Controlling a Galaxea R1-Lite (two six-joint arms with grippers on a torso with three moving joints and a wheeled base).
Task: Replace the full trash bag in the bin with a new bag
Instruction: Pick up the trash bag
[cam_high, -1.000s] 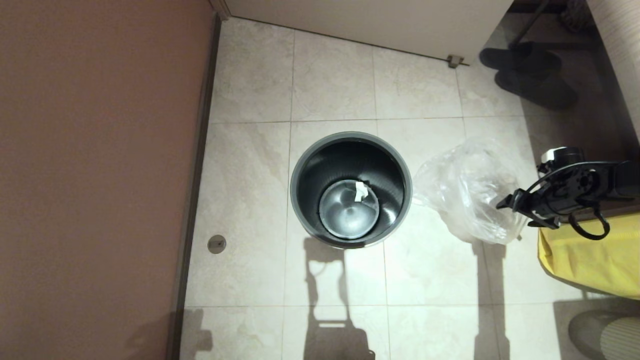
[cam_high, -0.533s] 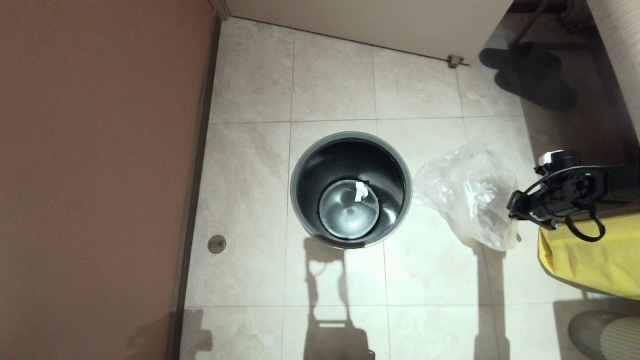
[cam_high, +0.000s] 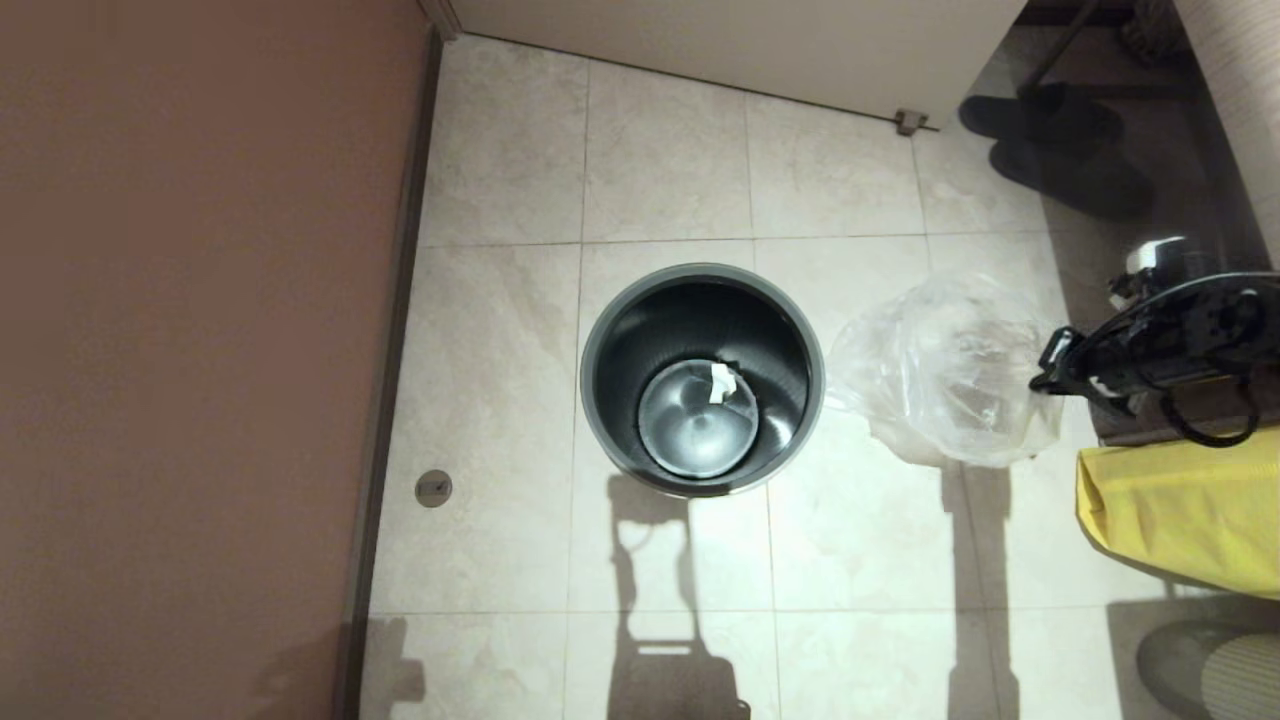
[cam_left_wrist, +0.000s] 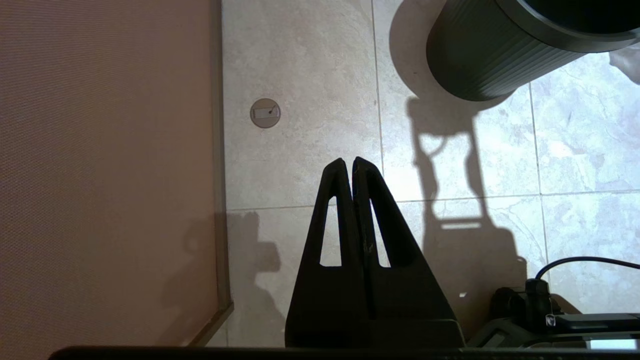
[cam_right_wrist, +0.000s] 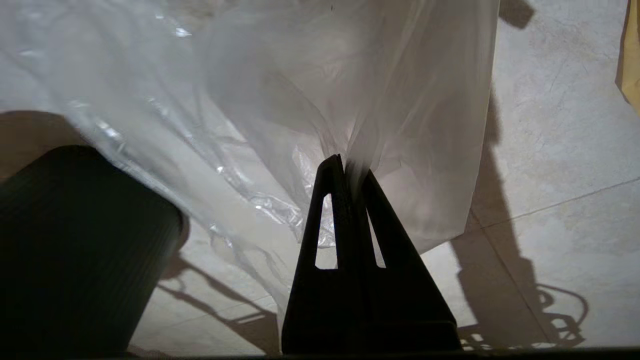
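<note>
your right tool (cam_right_wrist: 352, 167) is pinched tight on the new bag (cam_high: 945, 370), at the right of the frame beside the bin (cam_high: 702, 378). the bin looks empty, so next carry the bag over its rim. your left tool (cam_left_wrist: 350, 165) is closed, holding nothing.

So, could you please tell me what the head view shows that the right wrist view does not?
Only the head view looks into the bin, showing its shiny bottom and a white scrap, plus the dark slippers. Only the right wrist view shows the right tool shut on the new bag, film pinched between its fingers. Both show the bin, the new bag beside it and the yellow bag.
</note>
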